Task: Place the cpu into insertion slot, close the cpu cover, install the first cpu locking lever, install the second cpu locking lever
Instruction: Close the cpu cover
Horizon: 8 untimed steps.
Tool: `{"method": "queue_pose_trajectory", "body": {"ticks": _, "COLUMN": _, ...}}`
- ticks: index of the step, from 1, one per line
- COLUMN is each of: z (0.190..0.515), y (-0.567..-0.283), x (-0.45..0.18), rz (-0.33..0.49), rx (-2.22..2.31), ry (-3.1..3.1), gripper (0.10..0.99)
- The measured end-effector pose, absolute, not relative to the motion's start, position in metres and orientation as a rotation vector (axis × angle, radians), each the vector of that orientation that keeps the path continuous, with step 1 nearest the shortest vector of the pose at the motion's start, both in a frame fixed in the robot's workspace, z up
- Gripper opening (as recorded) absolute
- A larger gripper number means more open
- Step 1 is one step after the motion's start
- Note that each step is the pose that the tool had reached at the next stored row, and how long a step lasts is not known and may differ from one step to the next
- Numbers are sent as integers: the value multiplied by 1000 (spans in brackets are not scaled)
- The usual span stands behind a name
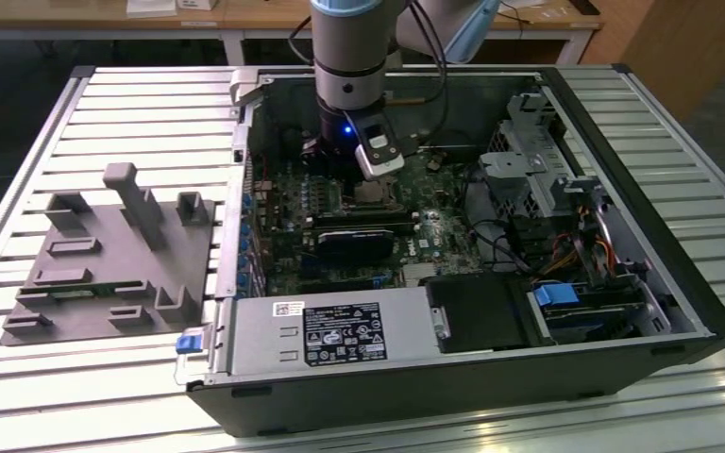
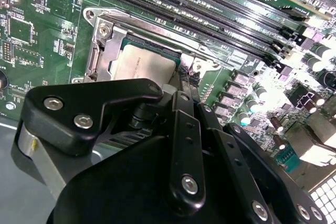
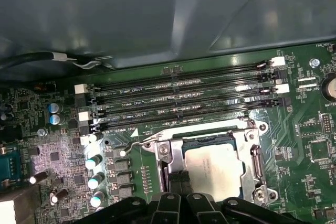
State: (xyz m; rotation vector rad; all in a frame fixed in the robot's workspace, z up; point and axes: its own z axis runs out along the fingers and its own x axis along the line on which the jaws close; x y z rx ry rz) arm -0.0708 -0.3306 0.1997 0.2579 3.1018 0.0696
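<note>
The cpu (image 3: 215,163) is seated in the insertion slot (image 3: 185,141), silver-grey top facing up, immediately beyond the gripper (image 3: 177,178) fingertips. In both wrist views the cpu cover (image 3: 253,161) lies flat around the chip, and the chip top shows through its square window. A thin wire locking lever (image 3: 137,142) runs along the socket edge on the side away from the gripper. Whether it is latched cannot be determined.

In the first wrist view the two black fingertips stand side by side at the near edge of the socket with only a thin seam between them. No part is visible clamped between them. In the second wrist view the gripper's black linkage sits in front of the socket and hides its near edge.

Beyond the socket, further from the fingertips, four long black memory slots (image 3: 184,98) run parallel across the green circuit board (image 3: 310,182). A group of upright capacitors (image 3: 94,162) stands to one side of the socket.

In the exterior view the arm (image 1: 352,57) reaches down into the open computer case (image 1: 463,401). The grey power-supply box (image 1: 325,335) is well apart from the gripper, at the near wall of the case. A grey fixture tray (image 1: 110,255) lies outside the case, toward the exterior view's left, on the slatted table (image 1: 35,396).
</note>
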Motion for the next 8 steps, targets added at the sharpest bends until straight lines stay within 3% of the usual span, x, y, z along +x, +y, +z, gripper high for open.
{"method": "queue_pose_trajectory", "body": {"ticks": 8, "z": 203, "y": -331, "x": -71, "rz": 70, "rx": 258, "ry": 3102, "gripper": 102}}
